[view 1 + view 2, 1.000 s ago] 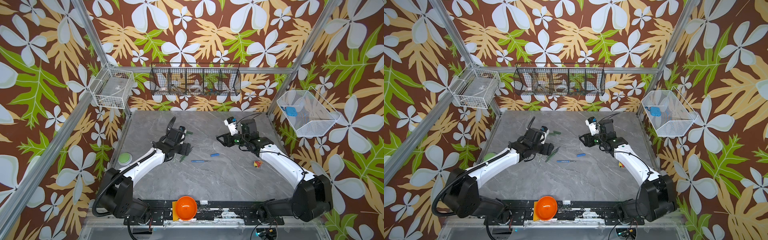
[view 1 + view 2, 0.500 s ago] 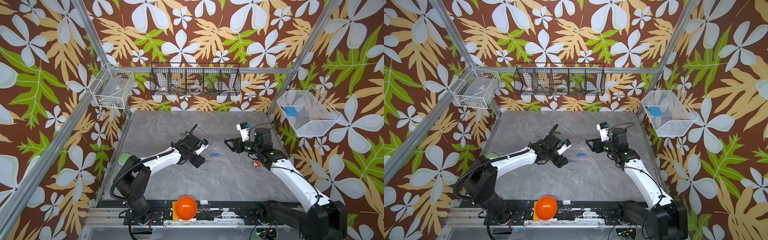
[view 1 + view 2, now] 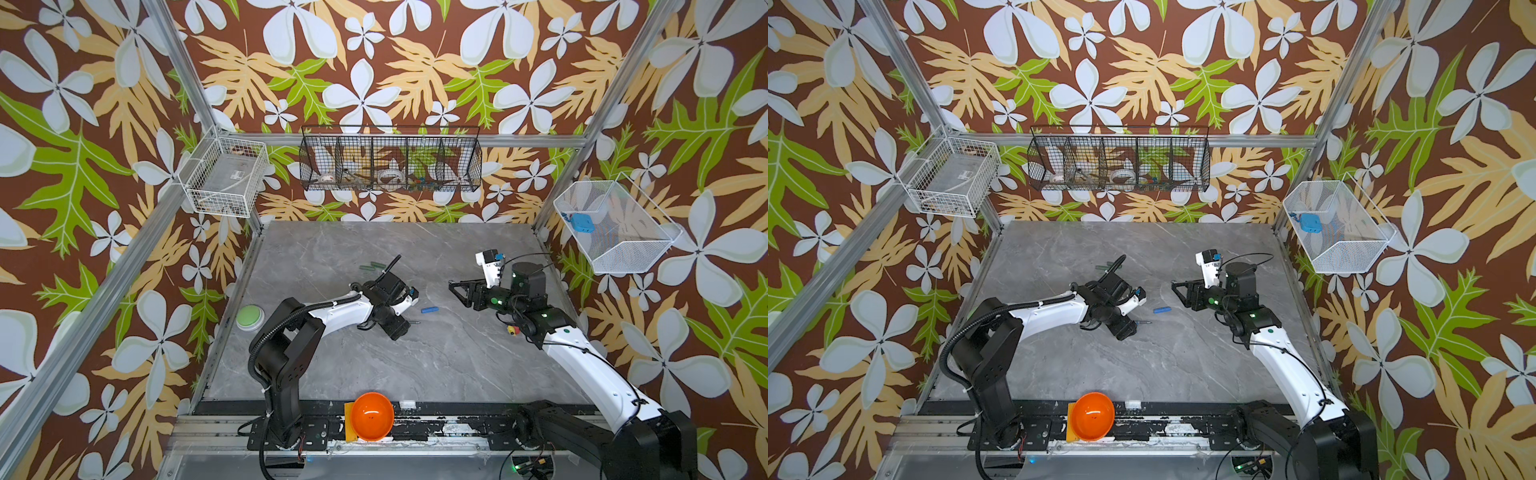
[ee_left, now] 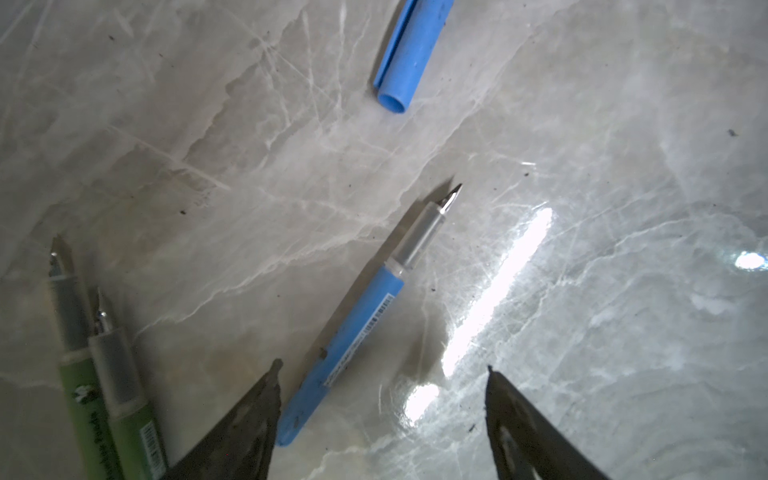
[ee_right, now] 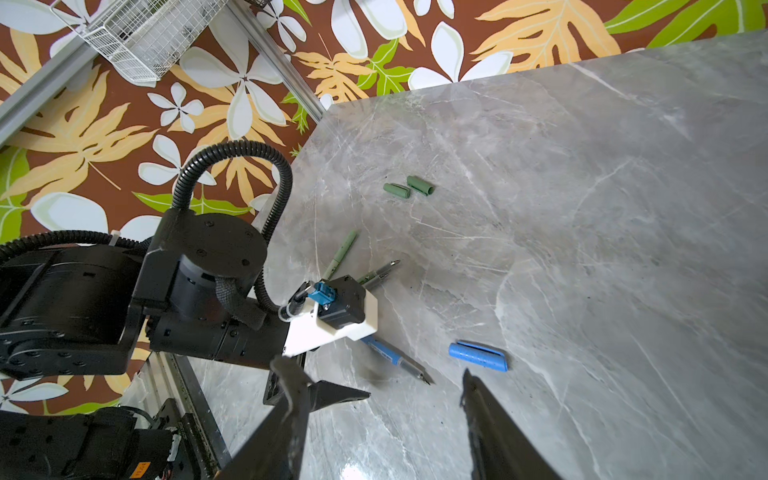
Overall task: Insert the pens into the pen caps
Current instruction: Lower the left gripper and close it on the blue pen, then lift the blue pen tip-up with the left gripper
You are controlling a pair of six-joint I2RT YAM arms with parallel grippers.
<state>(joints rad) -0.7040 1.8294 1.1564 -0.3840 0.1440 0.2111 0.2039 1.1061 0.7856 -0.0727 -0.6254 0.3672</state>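
Note:
A blue pen (image 4: 361,320) lies on the grey table, nib toward a blue pen cap (image 4: 409,50) a short way off. My left gripper (image 4: 382,365) is open low over the pen's rear end, which lies between the jaws close to one finger. Two green pens (image 4: 104,365) lie side by side just outside that finger. In both top views the blue cap (image 3: 429,309) sits between the two grippers. My right gripper (image 5: 374,365) hangs open and empty. Two green pen caps (image 5: 409,188) lie farther back, a pale green pen (image 5: 343,253) nearer the left arm.
An orange bowl (image 3: 372,415) sits at the front edge and a green button (image 3: 250,318) at the table's left edge. A small red and yellow piece (image 3: 510,329) lies under the right arm. Wire baskets (image 3: 390,164) hang on the walls.
My left gripper swung right and back, from the green pens to the blue pen, its jaws narrowing a little. My right gripper drew back to the right, away from the middle.

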